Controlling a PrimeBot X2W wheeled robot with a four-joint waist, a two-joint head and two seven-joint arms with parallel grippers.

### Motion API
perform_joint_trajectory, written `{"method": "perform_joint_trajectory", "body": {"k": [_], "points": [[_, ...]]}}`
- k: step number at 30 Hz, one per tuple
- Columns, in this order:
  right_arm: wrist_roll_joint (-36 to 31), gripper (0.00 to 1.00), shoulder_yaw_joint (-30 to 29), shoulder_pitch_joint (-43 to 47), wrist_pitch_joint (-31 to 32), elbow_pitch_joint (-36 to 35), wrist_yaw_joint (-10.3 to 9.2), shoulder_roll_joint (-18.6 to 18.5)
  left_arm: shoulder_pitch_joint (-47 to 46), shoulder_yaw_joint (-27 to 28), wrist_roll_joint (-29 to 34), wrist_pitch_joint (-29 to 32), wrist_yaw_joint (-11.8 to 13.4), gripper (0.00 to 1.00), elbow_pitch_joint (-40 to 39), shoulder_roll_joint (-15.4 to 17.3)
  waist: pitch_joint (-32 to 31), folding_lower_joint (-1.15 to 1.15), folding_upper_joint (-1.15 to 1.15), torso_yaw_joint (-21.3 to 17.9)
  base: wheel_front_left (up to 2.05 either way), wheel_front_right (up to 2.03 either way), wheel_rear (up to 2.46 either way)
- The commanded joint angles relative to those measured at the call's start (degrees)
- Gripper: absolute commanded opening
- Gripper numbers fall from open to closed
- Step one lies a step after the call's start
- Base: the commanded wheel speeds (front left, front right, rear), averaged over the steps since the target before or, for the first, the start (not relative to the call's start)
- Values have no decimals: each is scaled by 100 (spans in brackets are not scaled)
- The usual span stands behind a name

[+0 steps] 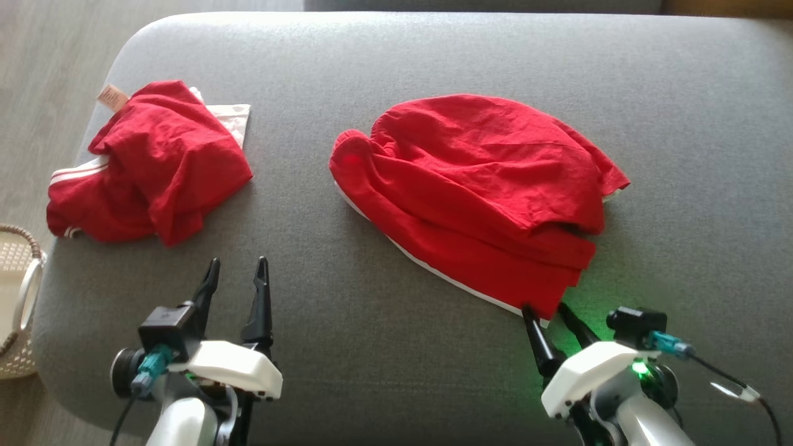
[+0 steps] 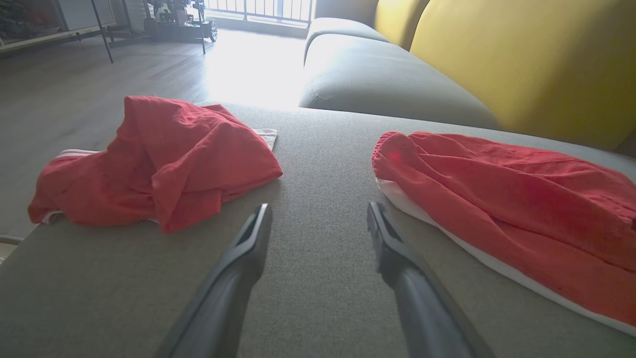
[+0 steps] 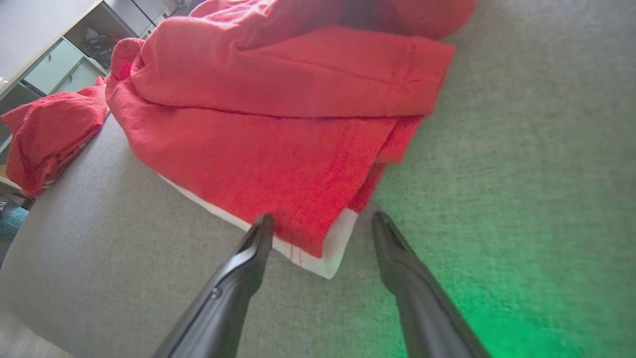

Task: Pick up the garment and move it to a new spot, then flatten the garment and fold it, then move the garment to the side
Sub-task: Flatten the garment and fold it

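A red garment [image 1: 477, 192] with a white edge lies loosely bunched at the middle right of the grey cushion [image 1: 384, 80]; it also shows as the garment [image 2: 512, 209] and the garment [image 3: 278, 124]. My right gripper [image 1: 545, 310] is open, its two fingers straddling the garment's near corner [image 3: 323, 248] without closing on it. A second red garment [image 1: 148, 161] with white stripes lies crumpled at the cushion's left end. My left gripper [image 1: 238, 269] stands open over bare cushion just in front of it, holding nothing; the left gripper [image 2: 318, 219] sits between the two garments.
A woven basket [image 1: 15, 297] stands on the floor beside the cushion's left edge. Yellow back cushions [image 2: 521, 54] rise behind the seat. A green glow from the right wrist falls on the cushion [image 3: 521, 278].
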Motion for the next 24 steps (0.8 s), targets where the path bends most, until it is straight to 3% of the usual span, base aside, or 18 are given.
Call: {"method": "perform_joint_trajectory", "body": {"k": [1,5,6,7,8,17,24], "points": [[167,100,247,-257,-124,70,-2,-17,-295,213,94,-71,-40,100,-124,-11,34,0,0,53,0,0,0],[336,100,356,-399,-231,318,-2,-17,-308,223,118,-71,-67,100,-94,-40,46,0,0,91,0,0,0],[380,95,401,-441,-235,407,-2,-17,-307,232,126,-71,-73,100,-83,-45,47,0,0,103,0,0,0],[436,17,499,-523,-251,561,-2,-17,-305,255,141,-71,-83,100,-63,-53,45,0,0,119,0,0,0],[439,0,547,-561,-271,625,-2,-17,-303,267,148,-71,-88,100,-54,-56,39,0,0,122,0,0,0],[157,0,481,-786,-561,701,-2,-17,-206,398,197,-71,-109,100,2,-77,-170,0,0,-82,0,0,0],[-537,0,-520,-756,-417,249,-2,-17,-75,451,222,-71,-134,100,34,-112,-392,0,0,-361,0,0,0]]}}
